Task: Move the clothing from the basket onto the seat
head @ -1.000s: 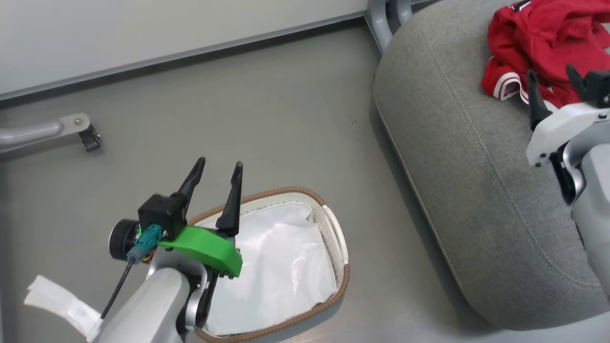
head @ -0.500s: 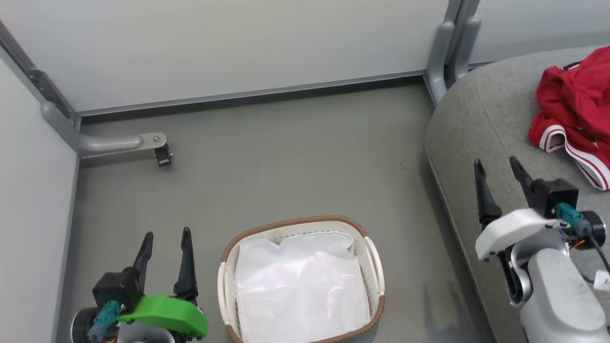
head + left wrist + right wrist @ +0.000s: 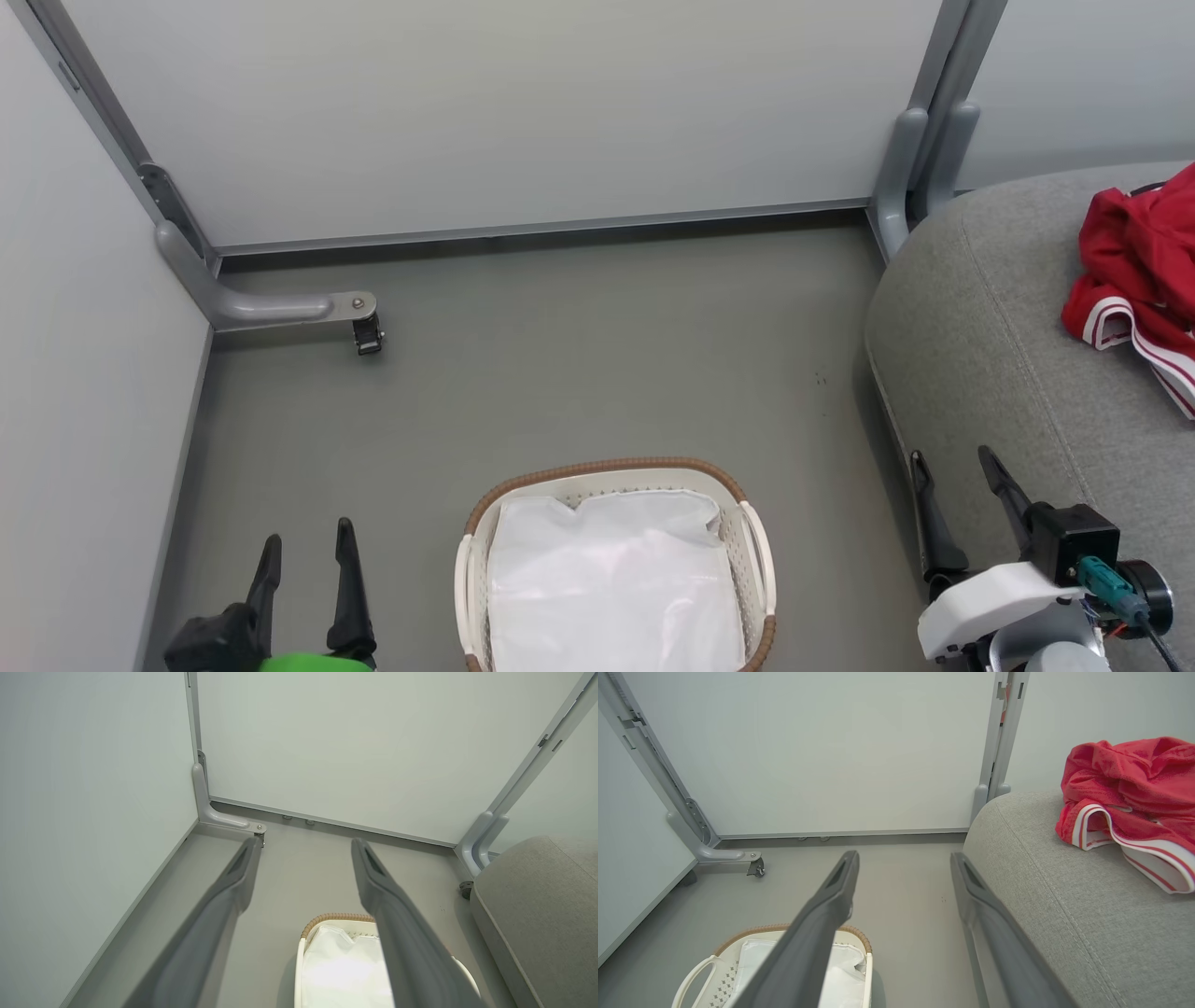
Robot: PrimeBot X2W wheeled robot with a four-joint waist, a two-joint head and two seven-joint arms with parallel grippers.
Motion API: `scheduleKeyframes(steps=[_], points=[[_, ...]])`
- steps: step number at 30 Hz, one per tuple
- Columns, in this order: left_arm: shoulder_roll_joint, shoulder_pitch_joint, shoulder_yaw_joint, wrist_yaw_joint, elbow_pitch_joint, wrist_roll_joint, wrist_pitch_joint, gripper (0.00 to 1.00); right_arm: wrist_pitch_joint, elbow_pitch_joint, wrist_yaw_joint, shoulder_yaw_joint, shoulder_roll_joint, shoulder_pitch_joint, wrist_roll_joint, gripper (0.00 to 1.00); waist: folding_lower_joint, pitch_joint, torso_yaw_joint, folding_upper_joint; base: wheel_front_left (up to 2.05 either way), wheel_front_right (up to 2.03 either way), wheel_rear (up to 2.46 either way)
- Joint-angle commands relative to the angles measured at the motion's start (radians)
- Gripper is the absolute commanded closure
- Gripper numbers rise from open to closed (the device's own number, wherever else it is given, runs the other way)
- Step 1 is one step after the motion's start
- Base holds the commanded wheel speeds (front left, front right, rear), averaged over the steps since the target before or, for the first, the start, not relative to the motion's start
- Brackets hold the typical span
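Both grippers stand with jaws spread wide and grip nothing — the left gripper (image 3: 307, 537) sits low at the lower left over the floor (image 3: 579, 364), just beside the basket (image 3: 607, 465), and the right gripper (image 3: 950, 459) at the lower right against the near edge of the seat (image 3: 990, 373). The clothing (image 3: 1134, 271) lies crumpled on the seat's far right side, white-striped trim facing the robot, well apart from either gripper. A white sheet (image 3: 611, 579) lies in the basket, which stands on the floor between the two grippers.
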Motion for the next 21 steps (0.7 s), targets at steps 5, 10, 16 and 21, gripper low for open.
scheduleKeyframes(steps=[5,10,16,21], points=[[-0.027,0.047,0.065,-0.025,-0.017,0.029,-0.001,0.00,-0.005,-0.010,-0.001,0.023,-0.004,0.027,-0.009,0.00,0.0001,-0.020,-0.002,0.0000,0.00,0.00,0.00],[-0.050,0.071,0.109,-0.056,-0.017,0.050,-0.001,0.00,-0.005,-0.013,-0.001,0.038,-0.004,0.027,0.002,0.00,0.0001,-0.027,-0.003,0.0000,0.00,0.00,0.00],[-0.068,0.079,0.137,-0.081,-0.001,0.075,-0.001,0.00,-0.005,-0.012,-0.001,0.050,-0.003,0.027,0.010,0.00,0.0001,-0.031,-0.002,0.0000,0.00,0.00,0.00],[-0.079,0.075,0.140,-0.094,0.019,0.095,-0.001,0.00,-0.005,-0.004,-0.001,0.060,-0.003,0.022,0.014,0.00,0.0001,-0.033,-0.005,0.0000,0.00,0.00,0.00]])
